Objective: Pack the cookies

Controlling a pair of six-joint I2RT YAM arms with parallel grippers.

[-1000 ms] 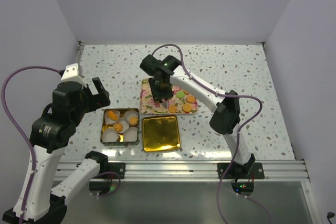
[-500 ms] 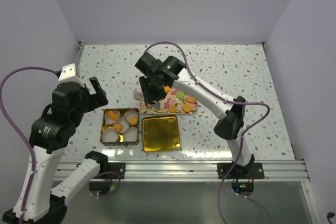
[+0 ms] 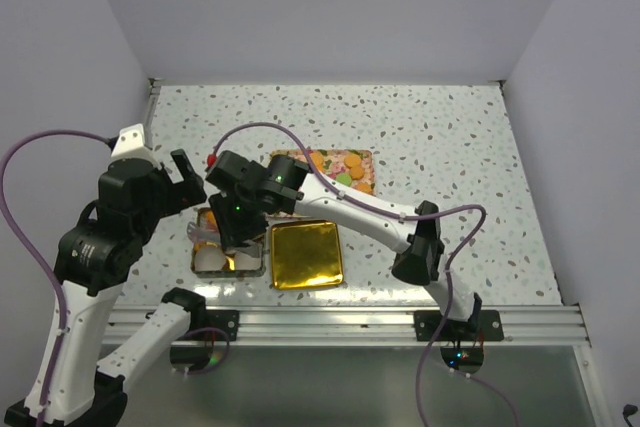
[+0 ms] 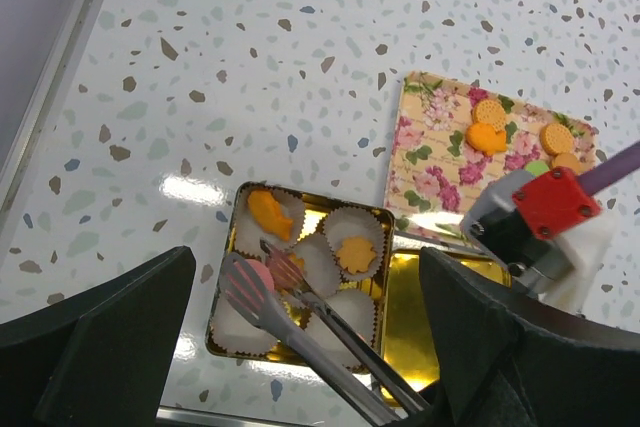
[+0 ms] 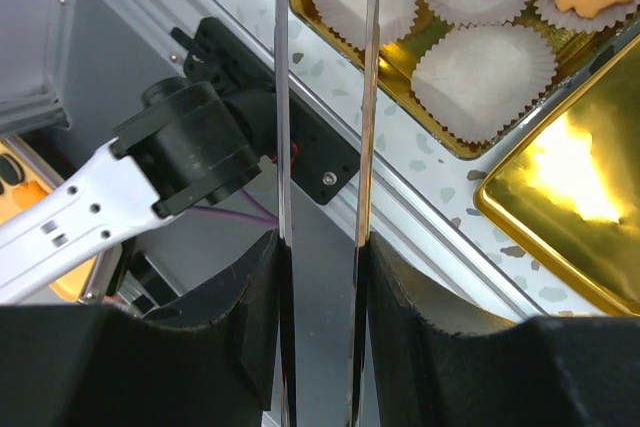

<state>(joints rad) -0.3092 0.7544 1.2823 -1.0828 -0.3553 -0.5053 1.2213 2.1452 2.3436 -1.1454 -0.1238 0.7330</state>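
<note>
Left claw (image 3: 183, 182) hung wide open and empty above the desk's (image 3: 450, 137) left side, its dark fingers spread to both edges of the left wrist view. Below it sat a square gold tin (image 4: 320, 202), shiny metal, filled with white pleated paper cups (image 5: 480, 77); some cups each held an orange cookie (image 4: 268, 212), leaf- or flower-shaped with a matte face. Right claw (image 5: 320, 322) was clamped on thin steel tongs (image 4: 335, 337), its padded fingers squeezing both blades. The tong tips pinched a flat round pink cookie (image 4: 262, 275) over the cups in the tin; I could not tell if it touched paper. Just right of the tin lay the lid (image 3: 307, 253), a square gold mirror finish throwing glare. Behind the lid was a rectangular floral-print tray (image 4: 430, 137) carrying the remaining cookies (image 4: 487, 137), mostly orange discs with ridged edges, at least one green (image 3: 343, 177). The desk was pale glossy terrazzo-pattern laminate.
</note>
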